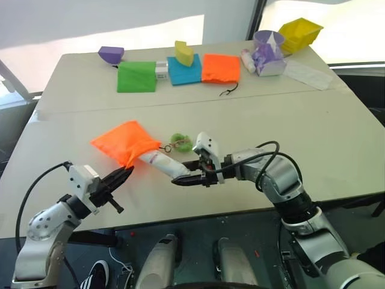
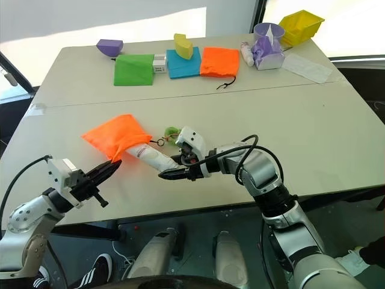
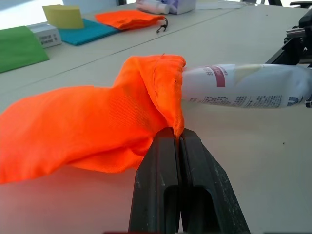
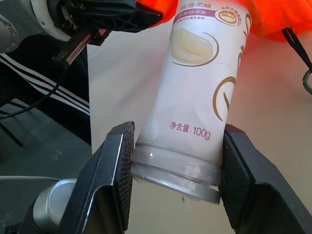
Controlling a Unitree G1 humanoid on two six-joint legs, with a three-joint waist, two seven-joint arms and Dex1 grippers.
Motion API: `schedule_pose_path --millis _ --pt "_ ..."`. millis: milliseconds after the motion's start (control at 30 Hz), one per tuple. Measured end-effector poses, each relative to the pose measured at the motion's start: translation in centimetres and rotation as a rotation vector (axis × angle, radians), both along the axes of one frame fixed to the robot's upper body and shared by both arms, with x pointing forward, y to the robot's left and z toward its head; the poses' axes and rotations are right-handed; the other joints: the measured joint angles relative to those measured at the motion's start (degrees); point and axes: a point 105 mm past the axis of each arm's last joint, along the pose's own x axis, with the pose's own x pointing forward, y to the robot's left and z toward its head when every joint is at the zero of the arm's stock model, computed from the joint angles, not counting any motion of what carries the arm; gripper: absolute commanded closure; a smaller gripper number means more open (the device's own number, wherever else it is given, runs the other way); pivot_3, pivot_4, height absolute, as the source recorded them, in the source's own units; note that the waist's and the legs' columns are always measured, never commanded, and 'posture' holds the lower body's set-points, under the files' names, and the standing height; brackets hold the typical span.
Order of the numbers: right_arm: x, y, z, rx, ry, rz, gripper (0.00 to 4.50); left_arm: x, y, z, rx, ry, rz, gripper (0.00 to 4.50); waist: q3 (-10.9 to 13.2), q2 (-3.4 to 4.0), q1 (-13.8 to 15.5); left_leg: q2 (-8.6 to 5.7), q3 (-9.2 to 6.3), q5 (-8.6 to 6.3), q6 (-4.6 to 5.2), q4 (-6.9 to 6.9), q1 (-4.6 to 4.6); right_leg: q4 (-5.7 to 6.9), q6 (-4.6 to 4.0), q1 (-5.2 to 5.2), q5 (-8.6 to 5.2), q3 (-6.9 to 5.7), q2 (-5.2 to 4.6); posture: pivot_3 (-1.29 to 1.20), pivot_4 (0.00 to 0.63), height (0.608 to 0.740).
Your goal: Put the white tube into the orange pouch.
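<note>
The orange pouch [image 1: 123, 141] is held up over the near table, its mouth facing right. My left gripper [image 1: 125, 174] is shut on the lower edge of that mouth [image 3: 171, 127]. The white tube [image 1: 163, 163] lies slanted with its far end inside the pouch opening; its near end is clamped in my right gripper [image 1: 187, 179], whose fingers [image 4: 116, 165] press on both sides of the tube [image 4: 197, 92]. The pouch's cord ends in a green fuzzy ring [image 1: 180, 142] just behind the tube.
On the far table stand a green pouch [image 1: 136, 76], a blue pouch [image 1: 183, 69], a smaller orange pouch [image 1: 220, 67], a purple cup [image 1: 268, 43], a yellow bin [image 1: 299, 33] and a purple bowl [image 1: 111, 55]. The near table's right half is bare.
</note>
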Motion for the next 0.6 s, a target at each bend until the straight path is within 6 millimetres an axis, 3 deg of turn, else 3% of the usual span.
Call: schedule_pose_path --millis 133,233,400,600 --pt "0.0 1.6 -1.4 -0.066 -0.072 0.000 2.70 0.3 -0.5 0.6 -0.008 -0.026 -0.014 4.50 0.00 0.00 -0.03 0.01 0.00 0.01 -0.02 -0.01 0.02 0.04 0.00 -0.01 0.01 0.00 0.01 0.00 0.150 0.740" --pt "1.2 1.8 -2.3 -0.098 -0.113 -0.067 2.70 0.3 -0.7 0.9 -0.011 -0.036 -0.016 4.50 0.00 0.00 -0.02 0.00 0.00 0.03 -0.05 -0.01 0.02 0.05 -0.02 0.00 0.03 0.00 0.01 0.00 0.150 0.740" --pt "1.2 2.0 -1.7 -0.058 -0.092 -0.067 2.70 -0.2 -0.4 0.2 0.004 -0.014 -0.008 4.50 0.00 0.00 0.01 0.01 -0.01 0.04 -0.07 -0.01 0.03 0.09 -0.02 -0.02 0.03 0.00 0.05 0.00 0.150 0.740" --pt "1.2 2.5 0.5 0.045 -0.009 -0.067 2.70 -0.2 -0.4 0.2 0.028 -0.021 -0.007 4.50 0.00 0.00 -0.04 0.02 -0.02 0.04 -0.07 -0.01 0.05 0.14 -0.02 -0.02 0.03 0.00 0.05 0.00 0.150 0.740"
